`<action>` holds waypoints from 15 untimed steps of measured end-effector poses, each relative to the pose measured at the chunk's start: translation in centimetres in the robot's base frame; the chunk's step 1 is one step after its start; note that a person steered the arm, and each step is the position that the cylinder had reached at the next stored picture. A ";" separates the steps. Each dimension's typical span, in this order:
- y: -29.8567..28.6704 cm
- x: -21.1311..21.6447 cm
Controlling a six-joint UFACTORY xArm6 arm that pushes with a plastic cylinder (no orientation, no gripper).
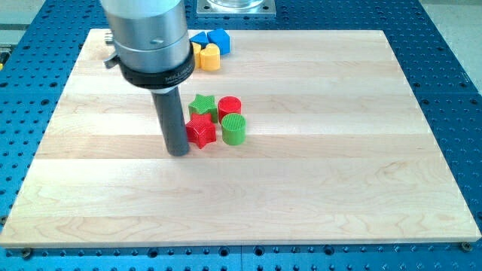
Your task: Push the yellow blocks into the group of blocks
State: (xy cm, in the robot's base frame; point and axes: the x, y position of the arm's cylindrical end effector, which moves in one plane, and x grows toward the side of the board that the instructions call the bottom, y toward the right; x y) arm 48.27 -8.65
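Yellow heart (209,58) sits near the table's (316,188) top edge, touching a second yellow block (196,51) half hidden by my arm, blue blocks (211,38) behind. Wide bare wood below and right. No jaws here: my tip (178,153) rests just left of the red star (201,130), beside green star (202,104), red cylinder (230,108), green cylinder (234,129).

The arm's metal housing (147,34) runs off the view's top and hides part of a yellow block (197,53), shape perhaps unclear.
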 end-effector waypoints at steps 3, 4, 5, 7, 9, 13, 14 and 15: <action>-2.9 -0.4; -9.4 -5.5; -10.4 -12.7; -8.2 -22.4; 3.4 -19.9; 7.9 -13.6; 8.8 -15.5; 14.3 -16.0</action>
State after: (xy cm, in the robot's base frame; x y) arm 32.24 5.68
